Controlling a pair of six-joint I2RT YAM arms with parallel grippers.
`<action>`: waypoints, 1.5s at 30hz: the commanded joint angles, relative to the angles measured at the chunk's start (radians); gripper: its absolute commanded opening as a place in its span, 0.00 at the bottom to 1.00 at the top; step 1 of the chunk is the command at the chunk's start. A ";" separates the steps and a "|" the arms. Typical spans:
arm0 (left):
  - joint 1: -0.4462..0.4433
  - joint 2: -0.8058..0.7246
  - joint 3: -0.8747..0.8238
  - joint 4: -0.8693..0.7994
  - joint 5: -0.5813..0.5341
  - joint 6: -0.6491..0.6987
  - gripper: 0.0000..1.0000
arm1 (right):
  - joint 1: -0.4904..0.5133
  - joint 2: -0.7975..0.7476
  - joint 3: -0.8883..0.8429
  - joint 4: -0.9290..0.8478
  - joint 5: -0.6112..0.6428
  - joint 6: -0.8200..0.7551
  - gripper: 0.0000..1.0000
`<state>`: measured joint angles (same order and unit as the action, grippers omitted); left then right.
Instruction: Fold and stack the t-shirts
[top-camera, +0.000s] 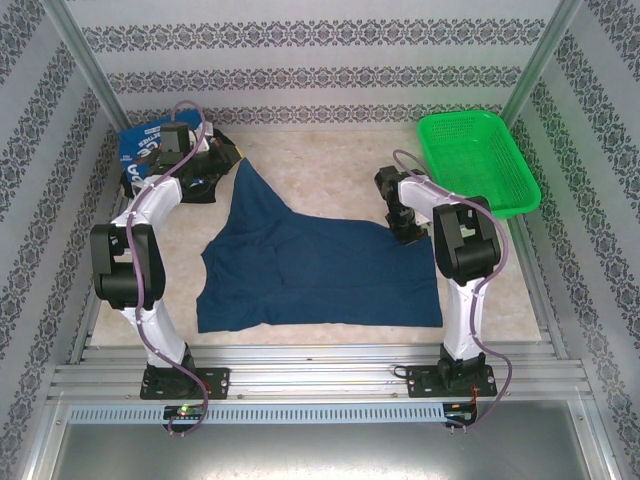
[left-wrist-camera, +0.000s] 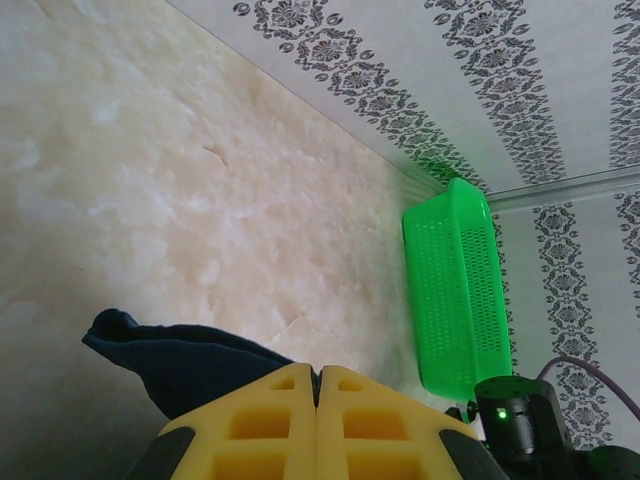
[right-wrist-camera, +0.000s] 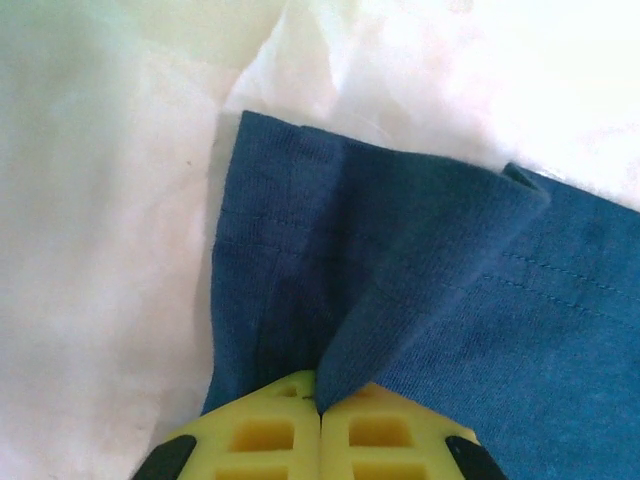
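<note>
Two arms: both reach over a pale marbled tabletop (top-camera: 330, 170), each closed on the same garment.
Shirt: a navy blue soft cloth t-shirt (top-camera: 310, 275) lies spread in the middle of the table, between the arms.
Long axis: the broad body runs left to right along the near side. A narrowing part stretches away to the far left and ends in a point.
Left gripper (left-wrist-camera: 318, 372): the yellow fingers are pressed together with no gap. Navy cloth bunches out from beneath them, lifted off the table.
Right gripper (right-wrist-camera: 320, 392): the fingers are fully closed, pinching a raised fold of the shirt's hem.
Overhead view: gives the shirt's whole outline, with the right gripper (top-camera: 407, 235) at its far right corner.
Right wrist view: close enough to show the rows of stitching along the hem.
Far left corner: a blue t-shirt with white lettering (top-camera: 140, 145) and a black t-shirt (top-camera: 230, 150) lie heaped beneath the left arm.
Far right corner: a green plastic mesh basket (top-camera: 478, 165) sits well apart from the shirt. The left wrist view sees it (left-wrist-camera: 455, 290) against the patterned wall.
</note>
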<state>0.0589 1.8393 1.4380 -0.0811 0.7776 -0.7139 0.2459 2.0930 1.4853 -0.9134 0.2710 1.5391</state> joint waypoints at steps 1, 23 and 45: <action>-0.003 -0.038 0.032 -0.017 -0.001 0.033 0.00 | -0.010 -0.011 -0.119 0.137 -0.054 -0.006 0.00; 0.005 -0.106 -0.075 0.019 -0.006 0.043 0.00 | 0.089 -0.326 -0.297 0.301 -0.106 -0.289 0.00; 0.005 -0.213 -0.289 -0.073 -0.077 0.130 0.00 | 0.019 -0.471 -0.322 0.203 -0.272 -0.383 0.48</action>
<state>0.0608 1.6554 1.1538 -0.1268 0.7029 -0.6201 0.2974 1.6451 1.1713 -0.6777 0.0158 1.1870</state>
